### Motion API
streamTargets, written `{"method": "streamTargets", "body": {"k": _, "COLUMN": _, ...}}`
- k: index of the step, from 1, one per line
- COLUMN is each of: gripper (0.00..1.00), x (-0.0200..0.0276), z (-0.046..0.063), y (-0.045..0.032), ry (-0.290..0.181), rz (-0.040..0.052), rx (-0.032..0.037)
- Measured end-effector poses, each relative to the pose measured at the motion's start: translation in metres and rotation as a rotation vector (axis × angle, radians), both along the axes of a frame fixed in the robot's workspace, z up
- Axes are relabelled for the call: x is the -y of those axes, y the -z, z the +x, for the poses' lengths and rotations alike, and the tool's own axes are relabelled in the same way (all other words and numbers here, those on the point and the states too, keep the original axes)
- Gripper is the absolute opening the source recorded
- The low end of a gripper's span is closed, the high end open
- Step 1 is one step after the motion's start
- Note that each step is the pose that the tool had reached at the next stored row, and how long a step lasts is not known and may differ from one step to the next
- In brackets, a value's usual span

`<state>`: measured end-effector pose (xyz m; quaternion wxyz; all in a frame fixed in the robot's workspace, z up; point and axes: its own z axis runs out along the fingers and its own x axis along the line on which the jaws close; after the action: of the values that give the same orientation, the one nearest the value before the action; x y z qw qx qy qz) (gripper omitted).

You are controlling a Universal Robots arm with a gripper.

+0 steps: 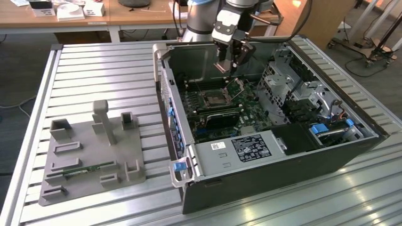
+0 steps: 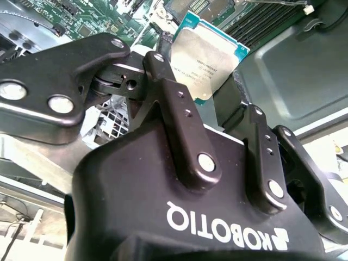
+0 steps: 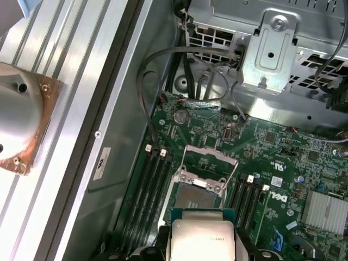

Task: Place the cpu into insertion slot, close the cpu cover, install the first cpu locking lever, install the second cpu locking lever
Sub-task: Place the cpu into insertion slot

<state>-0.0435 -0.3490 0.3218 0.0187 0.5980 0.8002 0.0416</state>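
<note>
In the exterior view your end effector [image 1: 225, 65] hangs over the open case [image 1: 283, 170]. In the second wrist view it is clamped on the cpu [image 2: 209, 51] by its edges. In the first wrist view the cpu [image 3: 202, 238] is near the insertion slot [image 3: 197, 194], with the cpu cover [image 3: 211, 153] raised to admit it.

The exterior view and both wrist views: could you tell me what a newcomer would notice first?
The pincer grips the shiny cpu by its edges over the open computer case. Inside the case sits the insertion slot, its cpu cover standing open.
</note>
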Motion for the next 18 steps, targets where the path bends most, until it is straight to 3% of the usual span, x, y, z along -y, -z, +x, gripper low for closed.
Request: {"method": "streamTargets", "body": {"k": 18, "gripper": 0.55, "x": -0.0012, "z": 0.001, "y": 0.0083, "ry": 0.032, "rz": 0.0016, "rx": 0.0}}
